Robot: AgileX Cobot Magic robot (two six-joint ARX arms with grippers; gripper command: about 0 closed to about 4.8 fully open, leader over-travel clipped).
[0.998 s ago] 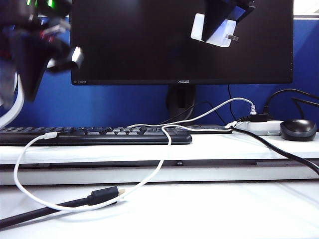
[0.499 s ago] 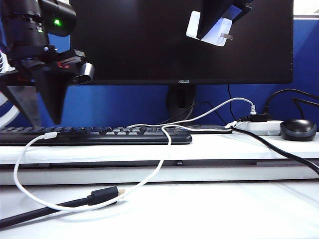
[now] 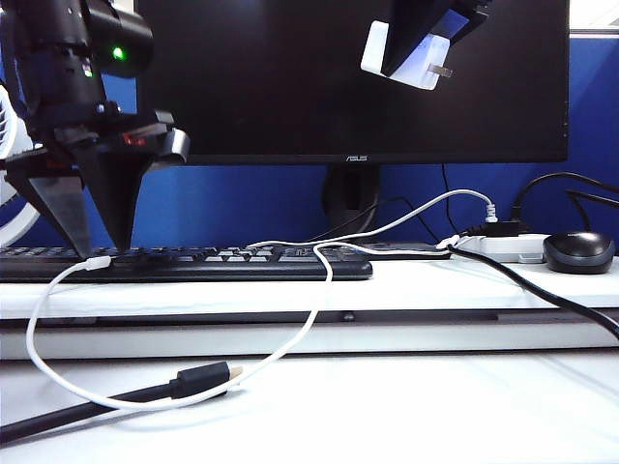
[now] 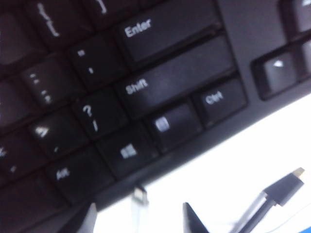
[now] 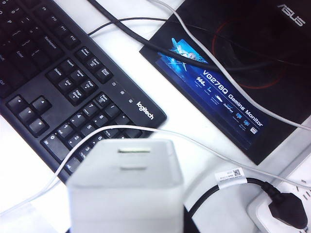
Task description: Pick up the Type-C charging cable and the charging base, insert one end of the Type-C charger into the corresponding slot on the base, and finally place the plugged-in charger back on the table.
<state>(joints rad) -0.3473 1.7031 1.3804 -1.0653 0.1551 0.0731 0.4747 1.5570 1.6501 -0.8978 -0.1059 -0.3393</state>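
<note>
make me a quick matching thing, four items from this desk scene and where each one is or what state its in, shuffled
Items:
1. charging base
2. Type-C charging cable
3. left claw
4. mouse

Places or states:
A. open, tips just above the cable's plug at the keyboard's front edge
B. held up in front of the monitor by the right claw
C. on the ledge, right end, beside the power strip
D. looping from the ledge down onto the table

Pairs: 1-B, 2-D, 3-A, 4-C
</note>
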